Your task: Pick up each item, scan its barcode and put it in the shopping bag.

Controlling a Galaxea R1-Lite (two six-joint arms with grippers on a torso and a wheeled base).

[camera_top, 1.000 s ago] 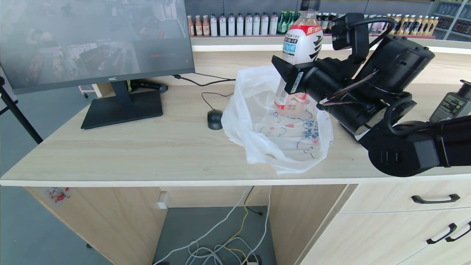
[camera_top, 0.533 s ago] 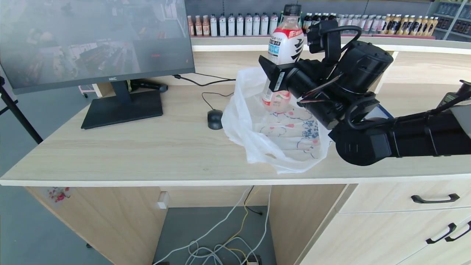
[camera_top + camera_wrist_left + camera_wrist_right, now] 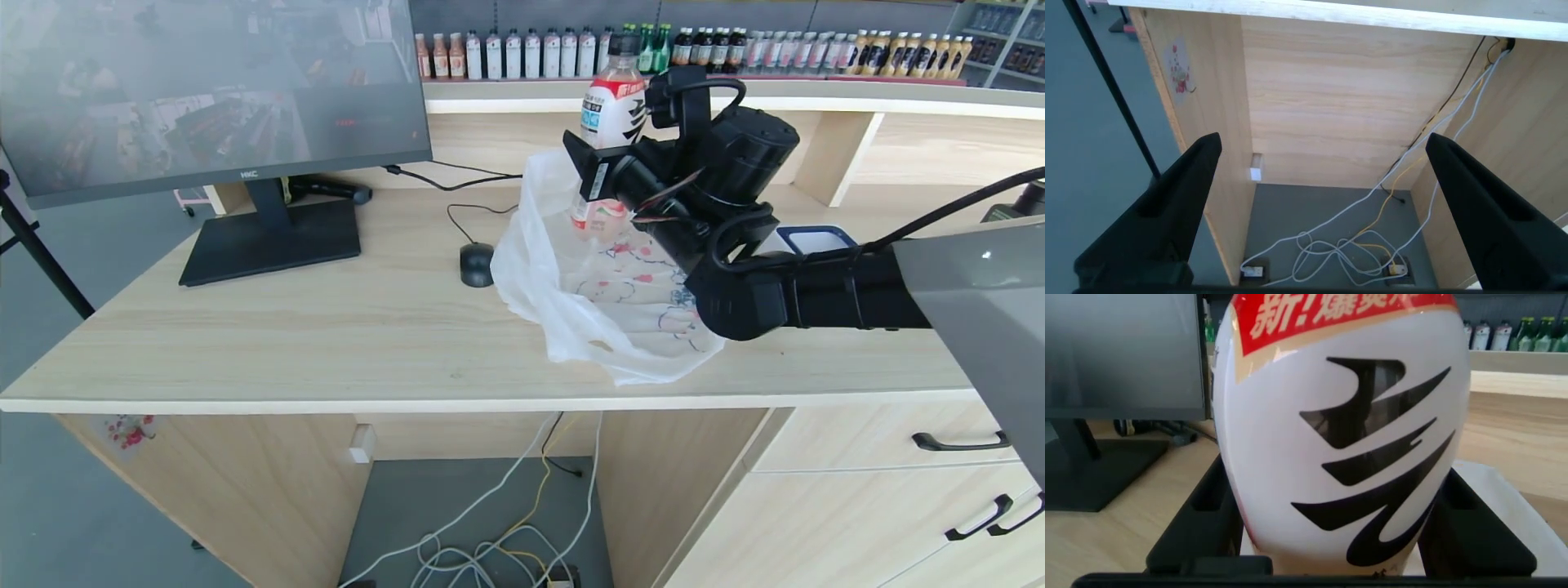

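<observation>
White bottle (image 3: 609, 110), red band, blk cap

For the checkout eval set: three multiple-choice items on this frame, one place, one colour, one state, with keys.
1. The mouse lies: A inside the shopping bag; B to its left; C to its right.
2. The bottle's top band is: A green; B blue; C red.
3. The right gripper is: A shut on the bottle; B open, empty; C shut on the mouse.
Key: B, it sits on the counter left of the shopping bag; C, red below the cap; A, it clamps the bottle's sides.
</observation>
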